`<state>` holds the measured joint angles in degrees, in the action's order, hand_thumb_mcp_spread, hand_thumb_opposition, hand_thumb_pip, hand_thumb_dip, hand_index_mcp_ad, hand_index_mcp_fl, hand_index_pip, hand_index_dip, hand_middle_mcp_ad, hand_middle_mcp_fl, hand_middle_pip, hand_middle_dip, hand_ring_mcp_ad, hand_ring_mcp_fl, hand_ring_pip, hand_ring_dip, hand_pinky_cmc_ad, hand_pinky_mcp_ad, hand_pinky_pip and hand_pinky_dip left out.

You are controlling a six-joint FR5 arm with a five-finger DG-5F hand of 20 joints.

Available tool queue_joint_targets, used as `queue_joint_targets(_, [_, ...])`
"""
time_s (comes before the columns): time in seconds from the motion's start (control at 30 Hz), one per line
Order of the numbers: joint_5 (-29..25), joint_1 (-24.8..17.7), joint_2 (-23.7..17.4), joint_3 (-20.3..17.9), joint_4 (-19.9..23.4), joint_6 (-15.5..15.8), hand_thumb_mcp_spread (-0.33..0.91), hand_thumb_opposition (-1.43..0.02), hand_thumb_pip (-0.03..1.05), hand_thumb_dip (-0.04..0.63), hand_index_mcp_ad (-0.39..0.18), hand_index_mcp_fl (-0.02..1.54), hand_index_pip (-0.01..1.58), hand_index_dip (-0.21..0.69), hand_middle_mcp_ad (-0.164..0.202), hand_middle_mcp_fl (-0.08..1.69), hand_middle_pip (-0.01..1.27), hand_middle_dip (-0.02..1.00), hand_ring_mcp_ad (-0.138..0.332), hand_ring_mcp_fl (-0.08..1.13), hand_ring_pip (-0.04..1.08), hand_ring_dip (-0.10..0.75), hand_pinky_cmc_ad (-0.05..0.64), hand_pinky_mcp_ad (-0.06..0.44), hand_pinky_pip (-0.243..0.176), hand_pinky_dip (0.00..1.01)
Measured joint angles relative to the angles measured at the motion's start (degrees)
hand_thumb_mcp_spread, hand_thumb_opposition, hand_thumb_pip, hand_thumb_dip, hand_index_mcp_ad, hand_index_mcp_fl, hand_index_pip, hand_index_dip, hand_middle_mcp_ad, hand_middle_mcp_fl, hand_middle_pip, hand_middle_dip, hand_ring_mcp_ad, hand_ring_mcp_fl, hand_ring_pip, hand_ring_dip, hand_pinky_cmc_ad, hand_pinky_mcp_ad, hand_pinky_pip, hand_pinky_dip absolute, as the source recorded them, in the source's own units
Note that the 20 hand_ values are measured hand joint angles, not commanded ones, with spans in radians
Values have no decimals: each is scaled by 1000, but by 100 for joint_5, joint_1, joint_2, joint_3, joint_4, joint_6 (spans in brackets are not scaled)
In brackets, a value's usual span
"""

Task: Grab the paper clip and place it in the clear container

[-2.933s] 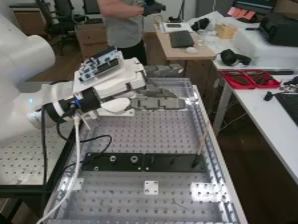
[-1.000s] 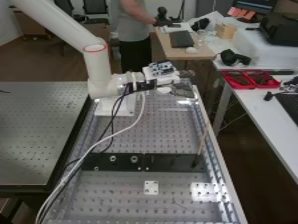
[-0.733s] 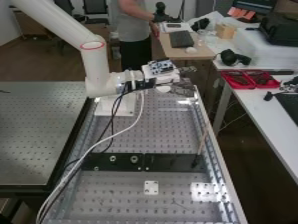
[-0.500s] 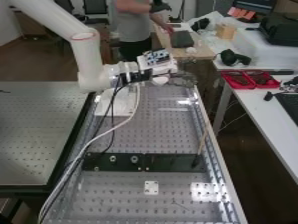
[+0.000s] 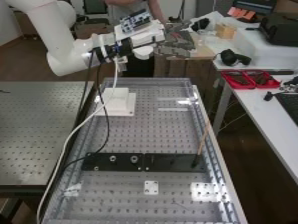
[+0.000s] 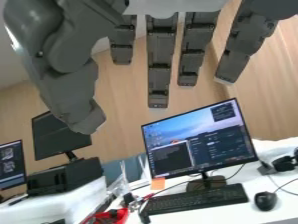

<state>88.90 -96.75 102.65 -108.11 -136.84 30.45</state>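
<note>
Your hand point(image 5: 175, 49): raised near bench's point(image 5: 140, 135) far end | your fingers point(image 6: 159, 60): straight, spread | stick point(image 5: 203, 139): tilted, at black strip point(image 5: 169, 162)

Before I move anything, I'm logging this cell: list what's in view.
Benches: two, grey, side by side
Plates: two, black, across right bench
Stick: one, tan, leaning by the plates
Block: one, white, right bench's far end
Trays: two, red, on white desk
Monitors: at least three, black, near desk
Keyboard: one, black, before a lit monitor
Mouse: one, black, beside keyboard
Arm: one, white, above benches' far end
Hand: one, dark grey, beyond right bench
</note>
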Motion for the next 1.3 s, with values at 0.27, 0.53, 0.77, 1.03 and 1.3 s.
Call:
queue_joint_targets(0.27, [-107,497,-782,-163,-722,424,291,-791,682,298,-138,396,101,-199,44,586,141,480,87,230,152,305,367,291,-45,520])
queue_joint_targets(0.53, [-254,798,-1006,-182,-1046,543,288,-791,674,267,-141,471,87,-195,58,588,127,487,98,241,155,305,367,309,-45,524])
queue_joint_targets(0.77, [-269,902,-1022,-41,-1316,628,284,-789,667,269,-141,510,84,-183,58,585,129,494,98,248,157,305,363,309,-42,524])
queue_joint_targets(1.03, [-293,987,-1032,74,-1363,716,284,-789,651,255,-141,506,68,-183,58,602,126,494,98,248,134,305,363,305,-42,524])
queue_joint_targets(1.3, [-263,1035,-1031,78,-1363,723,284,-789,651,255,-138,490,72,-164,58,607,126,494,98,243,124,305,363,314,-45,524])
